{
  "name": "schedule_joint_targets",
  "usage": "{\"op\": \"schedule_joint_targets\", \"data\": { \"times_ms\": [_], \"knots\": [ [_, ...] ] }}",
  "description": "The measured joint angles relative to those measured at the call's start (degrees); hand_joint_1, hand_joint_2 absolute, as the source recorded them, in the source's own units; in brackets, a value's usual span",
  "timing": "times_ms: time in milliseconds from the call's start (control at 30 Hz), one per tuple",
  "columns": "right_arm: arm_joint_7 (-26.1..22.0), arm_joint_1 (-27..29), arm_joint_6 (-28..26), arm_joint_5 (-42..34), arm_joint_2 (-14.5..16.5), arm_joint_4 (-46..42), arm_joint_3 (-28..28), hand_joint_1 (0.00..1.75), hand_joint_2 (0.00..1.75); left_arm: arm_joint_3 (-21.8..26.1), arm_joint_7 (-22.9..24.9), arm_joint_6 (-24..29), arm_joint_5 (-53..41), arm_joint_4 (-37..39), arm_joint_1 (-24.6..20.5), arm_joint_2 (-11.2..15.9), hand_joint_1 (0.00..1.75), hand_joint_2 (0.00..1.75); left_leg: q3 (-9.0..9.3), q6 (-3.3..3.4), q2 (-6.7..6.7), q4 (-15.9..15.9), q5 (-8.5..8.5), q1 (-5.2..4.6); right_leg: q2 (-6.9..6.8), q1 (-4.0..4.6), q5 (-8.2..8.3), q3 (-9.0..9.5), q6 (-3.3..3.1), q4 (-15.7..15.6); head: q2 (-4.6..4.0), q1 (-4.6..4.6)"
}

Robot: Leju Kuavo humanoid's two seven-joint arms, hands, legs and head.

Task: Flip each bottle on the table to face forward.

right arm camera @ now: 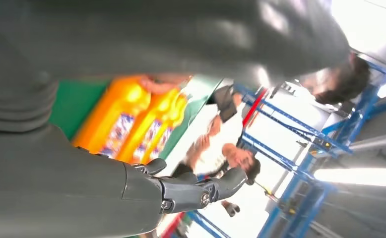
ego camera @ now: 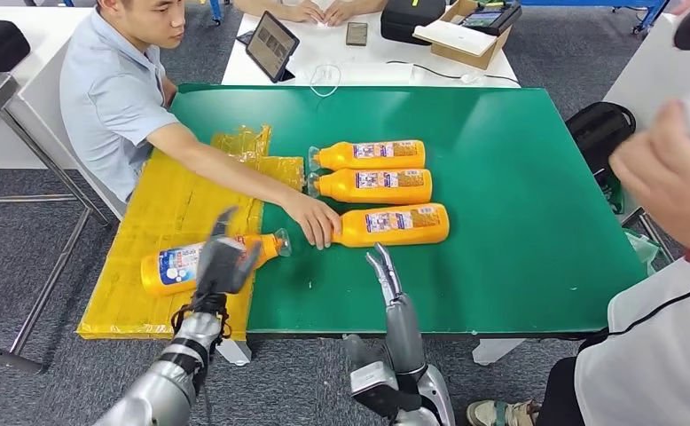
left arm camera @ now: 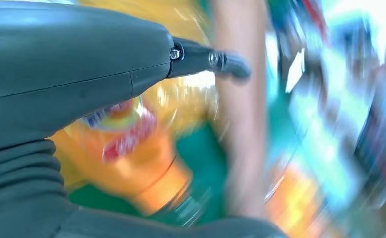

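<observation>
Four orange bottles lie on their sides. One bottle (ego camera: 171,266) rests on the yellow mat (ego camera: 164,209) at the left, cap pointing right. My left hand (ego camera: 222,262) hovers over its neck end with fingers spread, holding nothing. The blurred left wrist view shows this bottle (left arm camera: 131,158) beneath the hand (left arm camera: 72,74). Three more bottles (ego camera: 372,155) (ego camera: 375,185) (ego camera: 396,224) lie in a row on the green table (ego camera: 519,195), caps to the left. My right hand (ego camera: 384,277) stands open near the front edge, fingers straight, short of the nearest bottle. The right wrist view shows its fingers (right arm camera: 191,191) and the bottles (right arm camera: 116,119).
A seated person at the left reaches across the mat, their hand (ego camera: 315,222) at the cap of the nearest of the three bottles. Another person stands at the right, hand (ego camera: 670,177) raised. A white table (ego camera: 368,62) behind carries a tablet, a phone and boxes.
</observation>
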Motion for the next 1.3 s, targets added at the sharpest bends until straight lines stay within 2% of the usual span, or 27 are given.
{"op": "schedule_joint_targets", "data": {
  "times_ms": [67,133,200,267,433,533,667,1000,1100,1300],
  "knots": [
    [2.6,-0.8,-2.5,7.3,-0.9,2.2,-0.3,0.0,1.75,-4.2,-0.6,5.3,15.1,-8.7,4.6,-1.2,0.0,0.0,-0.13,0.01,0.01,0.0,-0.02,0.0,0.05,0.0,-0.01,-0.13,0.01,0.0,0.0,-0.01],
    [5.9,-2.1,-4.3,15.0,-2.2,4.7,-1.4,0.0,1.75,-8.3,-0.9,11.4,20.1,-17.4,9.8,-2.1,0.0,0.0,-0.27,0.02,-0.01,0.0,-0.04,0.0,0.04,0.0,-0.01,-0.25,0.02,0.0,0.0,0.0],
    [8.8,-3.4,-4.9,21.7,-3.8,7.3,-3.1,0.0,1.75,-11.6,-1.0,14.9,17.3,-25.9,15.1,-2.9,0.0,0.0,-0.42,0.02,-0.02,0.0,-0.04,-0.02,0.04,-0.02,-0.02,-0.39,0.02,0.0,0.0,0.02],
    [10.3,-4.4,-5.1,25.3,-5.2,9.3,-4.8,0.0,1.75,-13.6,-1.1,15.7,14.6,-32.8,18.9,-3.4,0.0,0.0,-0.53,0.04,0.01,0.0,-0.05,-0.05,0.05,-0.05,-0.01,-0.52,0.03,0.0,0.0,0.01],
    [11.8,-5.6,-5.3,28.3,-6.9,12.2,-6.9,0.0,1.75,-15.6,-1.1,16.1,13.1,-42.3,23.7,-3.5,0.0,0.0,-0.58,0.06,0.02,0.0,-0.07,-0.05,0.07,-0.05,0.0,-0.6,0.03,0.0,0.0,-0.01],
    [15.8,-7.7,-5.3,34.7,-8.1,15.5,-7.9,0.0,1.75,-16.4,-1.1,16.1,11.4,-46.7,25.6,-3.4,0.0,0.0,-0.58,0.06,0.08,0.0,-0.06,-0.04,0.1,-0.03,0.0,-0.6,0.03,0.0,0.0,-0.02],
    [19.5,-12.6,-5.2,38.7,-10.1,24.0,-8.1,0.0,1.75,-18.4,-1.1,16.1,8.8,-51.4,27.7,-3.2,0.0,1.75,-0.58,0.06,0.04,0.0,-0.05,-0.05,0.11,-0.05,0.01,-0.59,0.05,0.0,0.0,-0.01],
    [25.0,-20.7,-4.8,40.1,-11.6,37.8,-8.0,0.0,1.75,-21.4,-0.9,16.1,8.4,-53.1,29.2,-2.6,0.0,1.75,-0.5,0.07,0.08,0.0,-0.06,-0.06,0.15,-0.07,0.03,-0.6,0.08,0.0,0.0,-0.03],
    [26.4,-23.0,-3.5,39.6,-11.7,41.3,-8.1,0.0,1.75,-23.2,-0.3,16.0,8.8,-50.6,28.6,-2.0,0.0,1.75,-0.41,0.07,0.08,0.0,-0.06,-0.06,0.16,-0.07,0.03,-0.56,0.08,0.0,0.0,-0.02],
    [26.2,-27.2,-0.4,40.4,-11.2,46.5,-8.2,0.01,1.75,-28.9,0.7,16.0,12.2,-45.8,27.1,-0.3,0.0,1.75,-0.34,0.14,0.23,0.0,-0.01,-0.08,0.24,-0.09,0.14,-0.47,0.17,0.0,0.0,-0.01]
  ]
}}
